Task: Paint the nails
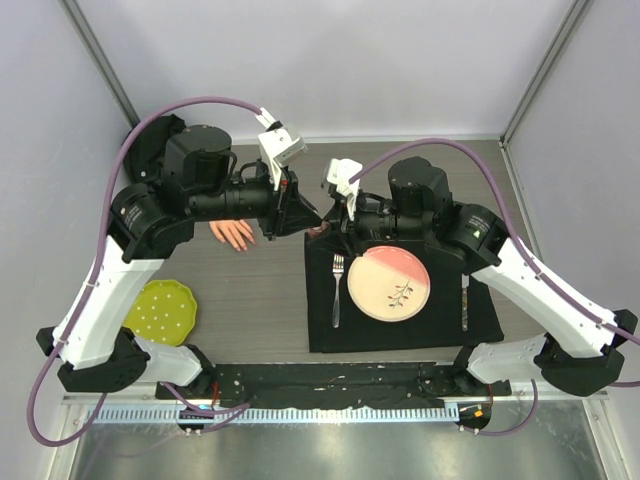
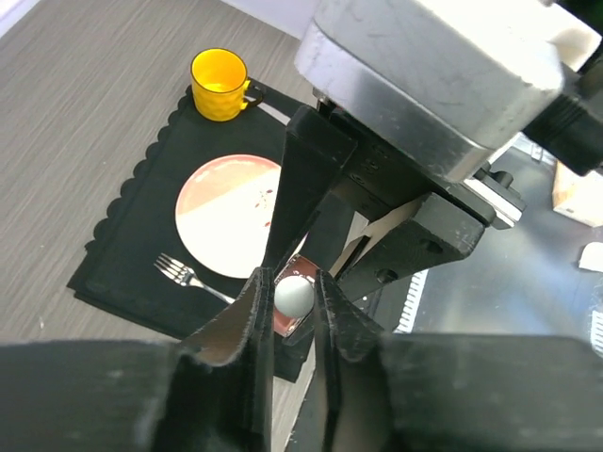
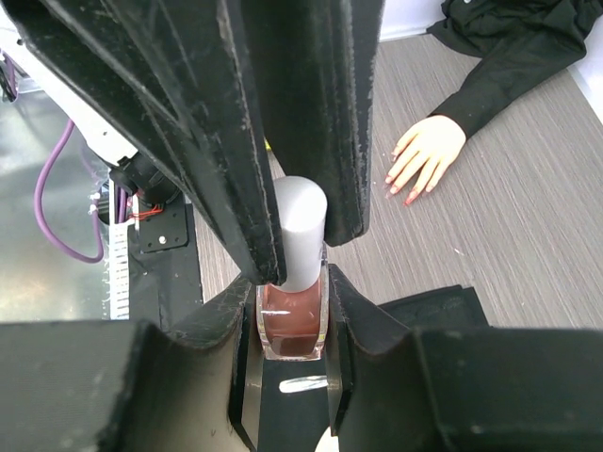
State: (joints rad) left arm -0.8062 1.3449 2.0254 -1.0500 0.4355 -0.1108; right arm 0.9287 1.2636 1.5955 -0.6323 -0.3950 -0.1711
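A small bottle of reddish-brown polish (image 3: 292, 322) with a white cap (image 3: 300, 231) is held upright above the placemat's far left corner. My right gripper (image 3: 292, 311) is shut on the glass body. My left gripper (image 2: 293, 294) is shut on the white cap (image 2: 293, 295) from the opposite side; its fingers (image 3: 236, 141) fill the top of the right wrist view. In the top view the two grippers (image 1: 318, 225) meet tip to tip. The pale mannequin hand (image 1: 233, 235) lies palm down to the left, its pinkish-red nails (image 3: 411, 199) showing, with the black sleeve (image 3: 509, 47) behind it.
A black placemat (image 1: 400, 335) holds a pink and cream plate (image 1: 388, 282), a fork (image 1: 337, 290) and a knife (image 1: 465, 300). A yellow-green dish (image 1: 162, 310) sits at the near left. A yellow cup (image 2: 220, 85) stands on the mat's corner.
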